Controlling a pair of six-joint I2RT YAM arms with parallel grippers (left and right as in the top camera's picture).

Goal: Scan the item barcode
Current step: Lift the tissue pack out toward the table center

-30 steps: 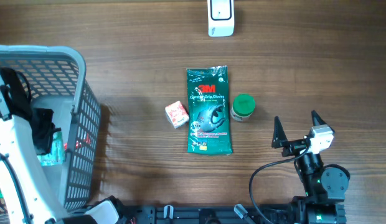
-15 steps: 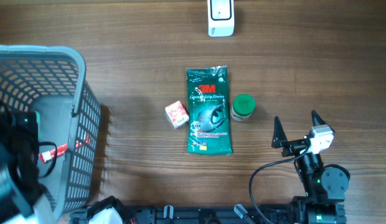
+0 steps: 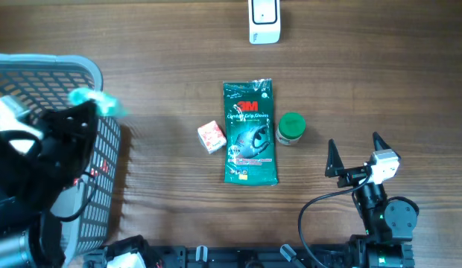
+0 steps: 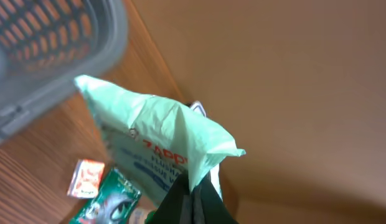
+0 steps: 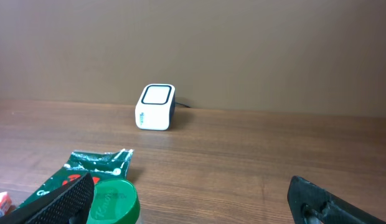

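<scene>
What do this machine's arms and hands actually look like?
The right hand has two pointed black fingers on a small white block, behind it a round black joint and a looping black cable. The left hand shows narrow dark fingers; the left arm is blurred, black with white patches.

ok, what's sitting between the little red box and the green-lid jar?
The green glove pack, lying flat between red box and jar; overhead view shows it.

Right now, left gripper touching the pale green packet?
Touching. Left wrist view: left gripper pinched shut on the pale green packet at its corner.
</scene>
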